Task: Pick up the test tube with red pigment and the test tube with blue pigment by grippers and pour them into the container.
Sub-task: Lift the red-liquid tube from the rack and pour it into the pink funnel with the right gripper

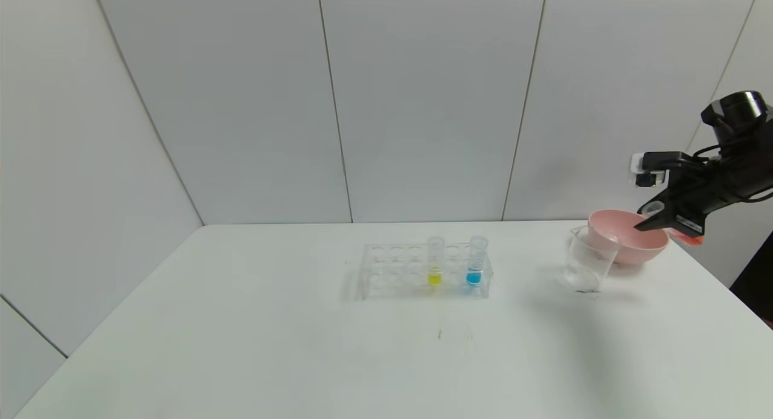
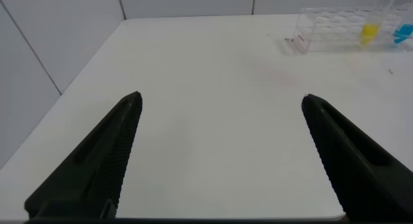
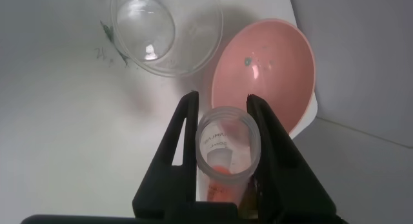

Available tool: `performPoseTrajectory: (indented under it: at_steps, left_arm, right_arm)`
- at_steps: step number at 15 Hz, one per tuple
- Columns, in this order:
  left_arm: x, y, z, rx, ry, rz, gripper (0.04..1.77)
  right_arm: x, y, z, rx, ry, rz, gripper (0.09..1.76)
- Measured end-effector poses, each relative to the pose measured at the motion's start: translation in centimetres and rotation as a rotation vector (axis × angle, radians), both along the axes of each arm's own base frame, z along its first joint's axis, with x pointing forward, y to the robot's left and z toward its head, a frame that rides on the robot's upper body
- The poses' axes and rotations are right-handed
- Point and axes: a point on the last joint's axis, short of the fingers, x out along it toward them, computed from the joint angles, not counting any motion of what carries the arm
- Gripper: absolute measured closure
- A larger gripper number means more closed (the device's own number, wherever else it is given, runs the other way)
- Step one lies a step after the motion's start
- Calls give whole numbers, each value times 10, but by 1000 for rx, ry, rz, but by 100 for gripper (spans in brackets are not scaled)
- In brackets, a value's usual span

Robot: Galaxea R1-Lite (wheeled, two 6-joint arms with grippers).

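My right hand (image 1: 655,218) is clamped on the test tube with red pigment (image 3: 224,153), held tilted above the pink bowl (image 1: 628,238) at the tabletop's (image 1: 241,334) right side. The clear container (image 1: 587,265) stands just beside the bowl, close to its near-left edge. The test tube with blue pigment (image 1: 475,262) sits upright in the clear rack (image 1: 392,274), next to a yellow-liquid tube (image 1: 435,261). My left hand (image 2: 219,104) hangs over bare tabletop, fingers wide apart, holding nothing.
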Motion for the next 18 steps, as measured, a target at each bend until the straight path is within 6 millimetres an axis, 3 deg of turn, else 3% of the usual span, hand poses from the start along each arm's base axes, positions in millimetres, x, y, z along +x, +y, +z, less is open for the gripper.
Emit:
performPoseTrajectory:
  at_steps: [6,18]
  left_arm:
    - [0,0,0,0,0,0,5]
    - [0,0,0,0,0,0,5]
  right_arm:
    - [6,22,-3,-95,12,-11,129]
    - [15,46,-9,-276,2,-63,129]
